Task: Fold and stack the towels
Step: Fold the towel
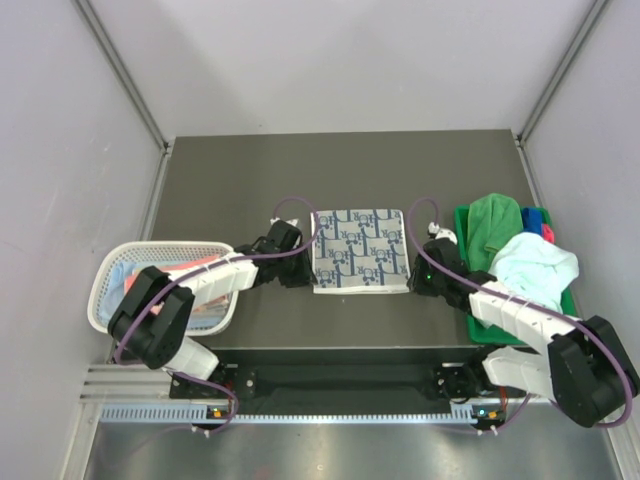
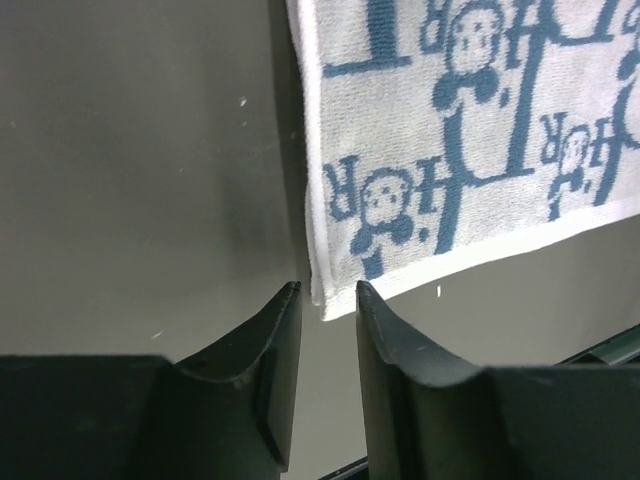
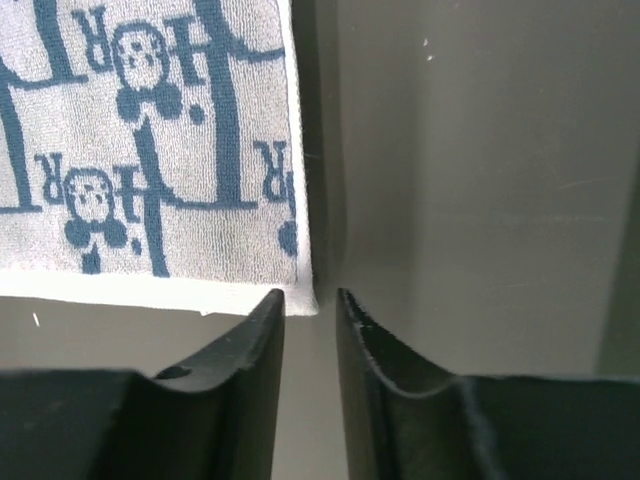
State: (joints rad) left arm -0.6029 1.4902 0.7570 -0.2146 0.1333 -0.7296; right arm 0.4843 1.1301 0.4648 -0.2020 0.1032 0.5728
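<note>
A navy-and-white patterned towel (image 1: 360, 250) lies flat as a folded rectangle in the middle of the table. My left gripper (image 1: 303, 268) sits at its near left corner, my right gripper (image 1: 418, 275) at its near right corner. In the left wrist view the towel (image 2: 450, 150) ends in a white corner just beyond the left gripper (image 2: 328, 290), whose jaws stand slightly apart with nothing between them. The right wrist view shows the same: the towel (image 3: 150, 150) has its corner just past the tips of the right gripper (image 3: 309, 295), which is open a little.
A white mesh basket (image 1: 110, 290) at the left holds a coral pink towel (image 1: 195, 262) and other cloth. A green bin (image 1: 462, 215) at the right holds a green towel (image 1: 495, 222), a pale mint towel (image 1: 535, 265) and blue cloth (image 1: 535, 215).
</note>
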